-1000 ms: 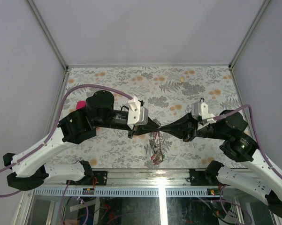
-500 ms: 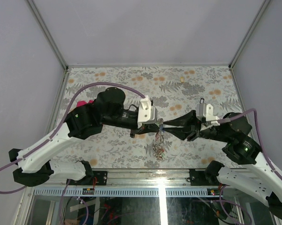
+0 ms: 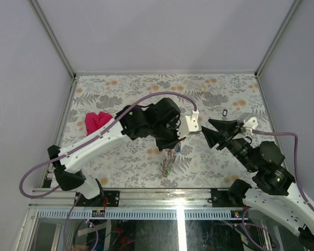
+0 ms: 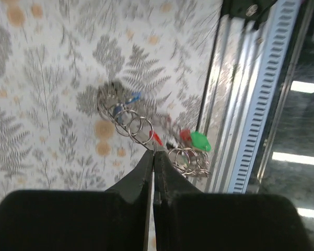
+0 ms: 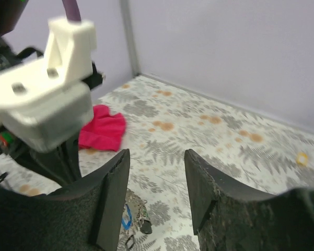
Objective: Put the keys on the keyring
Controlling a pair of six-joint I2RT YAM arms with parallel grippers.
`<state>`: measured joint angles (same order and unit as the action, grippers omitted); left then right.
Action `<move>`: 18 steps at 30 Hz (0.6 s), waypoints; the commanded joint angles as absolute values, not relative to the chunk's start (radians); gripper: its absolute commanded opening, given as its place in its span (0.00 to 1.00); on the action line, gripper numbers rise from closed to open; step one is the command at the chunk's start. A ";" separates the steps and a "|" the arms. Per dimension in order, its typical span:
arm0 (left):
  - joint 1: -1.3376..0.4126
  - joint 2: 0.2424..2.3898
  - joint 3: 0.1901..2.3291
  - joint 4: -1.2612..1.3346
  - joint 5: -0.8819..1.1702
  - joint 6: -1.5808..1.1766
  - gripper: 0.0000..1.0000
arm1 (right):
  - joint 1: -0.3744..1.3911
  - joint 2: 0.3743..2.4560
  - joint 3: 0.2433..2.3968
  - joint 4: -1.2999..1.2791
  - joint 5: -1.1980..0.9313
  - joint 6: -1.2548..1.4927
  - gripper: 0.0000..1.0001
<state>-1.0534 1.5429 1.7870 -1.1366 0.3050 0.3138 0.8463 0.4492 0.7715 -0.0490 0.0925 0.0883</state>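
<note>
Presently: key bunch held up by one arm, the other free

At the centre of the top view, the left pincer [image 4: 152,153] is closed. Its tips pinch a wire loop of the keyring [image 4: 141,128], and a string of small rings and keys [image 4: 198,141] with red, green and blue tags dangles from it over the floral table [image 3: 125,89]. Whether the lowest keys touch the table cannot be told. The right pincer [image 5: 155,156], at centre right of the top view, stands open and empty, its tips turned toward the bunch but apart from it. A magenta cloth [image 3: 96,122] lies left of centre. A dark item [image 3: 224,112] and a cream item [image 3: 202,89] lie at the upper right of the table. Both are too small to identify, though they may be keys not yet threaded.

The step in hand appears to be lowering the bunch toward the table. The next move probably calls for the left pincer to lay the bunch on the table and open to let it go, while the right arm stays clear.
</note>
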 commanded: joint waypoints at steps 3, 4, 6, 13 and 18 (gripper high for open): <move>-1.048 1.632 1.828 -1.303 0.011 0.237 0.00 | 0.849 0.396 0.752 -0.052 0.384 0.132 0.54; -1.043 1.643 1.823 -1.310 -0.029 0.232 0.00 | 0.851 0.391 0.752 -0.061 0.399 0.131 0.54; -1.033 1.671 1.806 -1.312 -0.100 0.229 0.00 | 0.850 0.388 0.756 -0.083 0.414 0.131 0.54; -0.937 1.736 1.753 -1.231 -0.117 0.256 0.00 | 0.849 0.426 0.772 -0.182 0.420 0.165 0.56; -0.811 1.724 1.623 -1.080 -0.024 0.289 0.00 | 0.850 0.428 0.756 -0.206 0.408 0.199 0.58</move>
<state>-0.8928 1.7355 1.6894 -1.2167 -0.0593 0.2626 0.8463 0.4244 0.7425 -0.2028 0.3832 0.1585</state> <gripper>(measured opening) 0.012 0.571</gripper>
